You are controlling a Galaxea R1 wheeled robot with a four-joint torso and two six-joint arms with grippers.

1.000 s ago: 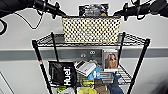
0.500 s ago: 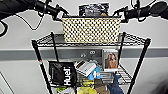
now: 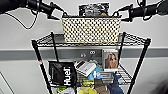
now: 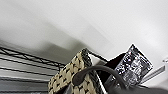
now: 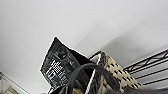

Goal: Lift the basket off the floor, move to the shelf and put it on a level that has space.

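Head view: basket (image 3: 91,30) sits on the top level (image 3: 50,40) of the shelf (image 3: 140,62), bottom apparently resting on the wire grid, roughly centred between the posts. A dark foil packet (image 3: 94,9) stands up out of it. Left gripper (image 3: 57,12) is at the basket's left end by the rim, right gripper (image 3: 123,13) at the right end; can't tell from here how far open either is, or whether they have hold of the handles. Lower tier is cluttered: a black Huel bag (image 3: 62,73), a boxed item (image 3: 110,59). Left wrist view: black loop handle (image 4: 100,72) close up, woven wall and packet beyond; fingers unreadable. Right wrist view: the other handle (image 5: 92,72), same story, grip state unknown. Judgement: placing step, basket effectively down. Next move calls for pulling the arms straight outward without dragging the basket sideways.
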